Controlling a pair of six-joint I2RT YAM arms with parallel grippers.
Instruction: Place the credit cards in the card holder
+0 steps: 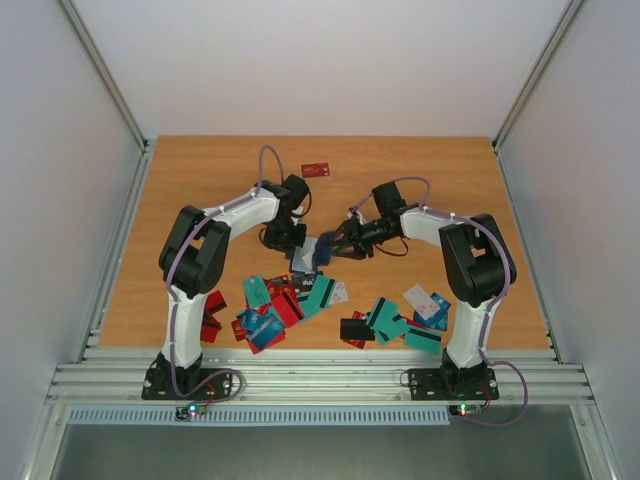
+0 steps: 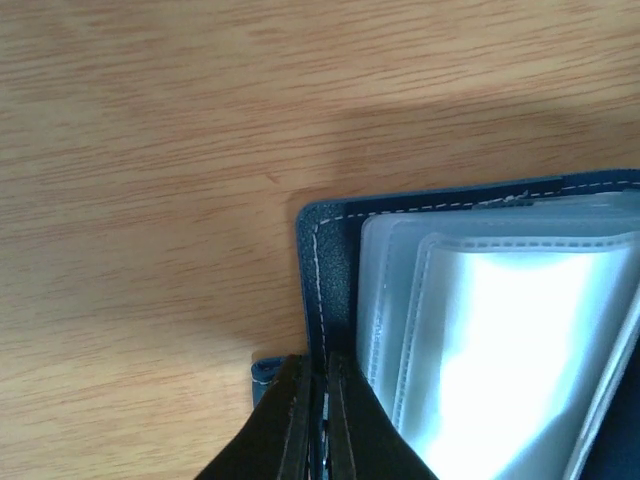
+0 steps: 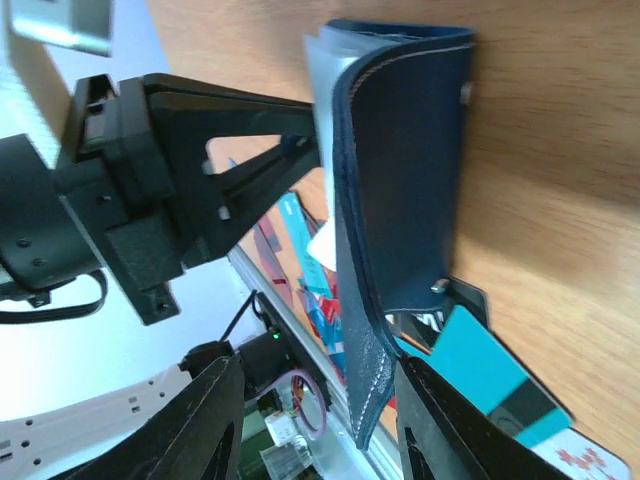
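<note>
— How do we describe our two arms?
— We see the left arm and the right arm, both with white links and thick black joints. A lilac-grey cable runs along each one.
— And lower down?
— Black bases, each with small green and red lights.
— The grippers?
— The left gripper and the right gripper are matte black and angular, with flat tapered fingers and some small screws.
</note>
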